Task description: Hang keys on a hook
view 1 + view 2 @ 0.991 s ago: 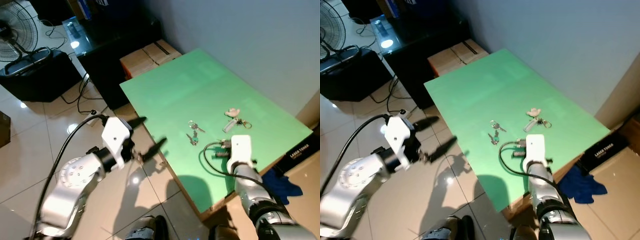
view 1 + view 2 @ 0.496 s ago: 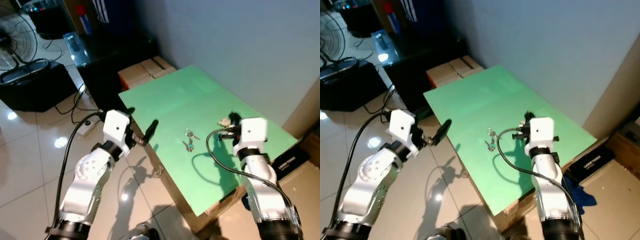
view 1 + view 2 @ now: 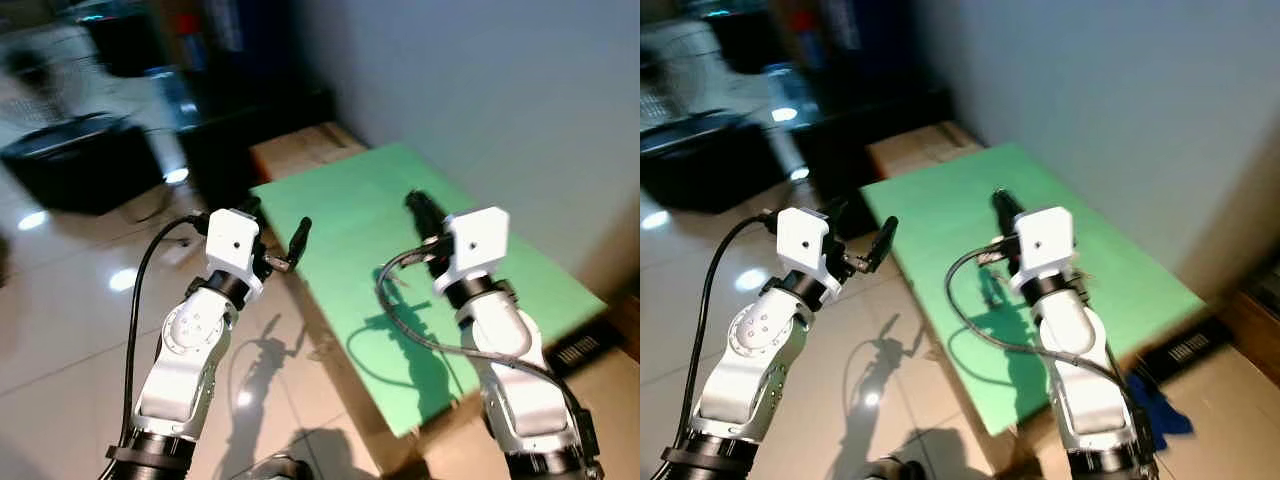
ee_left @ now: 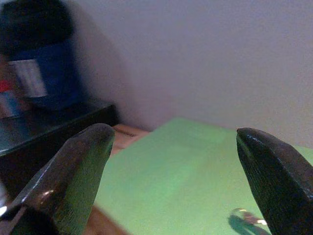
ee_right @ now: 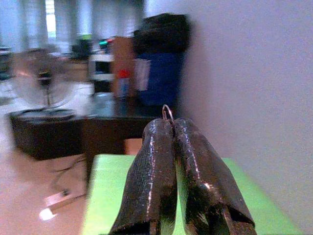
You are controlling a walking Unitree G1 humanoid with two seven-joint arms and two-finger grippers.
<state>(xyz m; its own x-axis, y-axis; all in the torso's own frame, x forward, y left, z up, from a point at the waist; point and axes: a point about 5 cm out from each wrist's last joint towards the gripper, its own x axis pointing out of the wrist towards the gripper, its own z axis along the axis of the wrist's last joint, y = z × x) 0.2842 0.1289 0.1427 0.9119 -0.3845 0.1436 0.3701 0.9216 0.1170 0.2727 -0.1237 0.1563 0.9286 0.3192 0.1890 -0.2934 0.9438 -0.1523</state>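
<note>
The right gripper [image 5: 168,128], fingers pinched on a key ring [image 5: 167,112] poking beyond their tips, hovers over the green table [image 3: 380,215]; the left gripper [image 4: 178,161] gapes wide, empty, at the table's edge.

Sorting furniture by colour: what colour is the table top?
Green table; left eye view shows it best.

right claw [image 5: 168,128] raised, gripping key ring [image 5: 167,112]

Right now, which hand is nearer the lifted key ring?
Right. Right hand pinches the key ring; left hand hangs open beside the green table's edge, apart.
</note>
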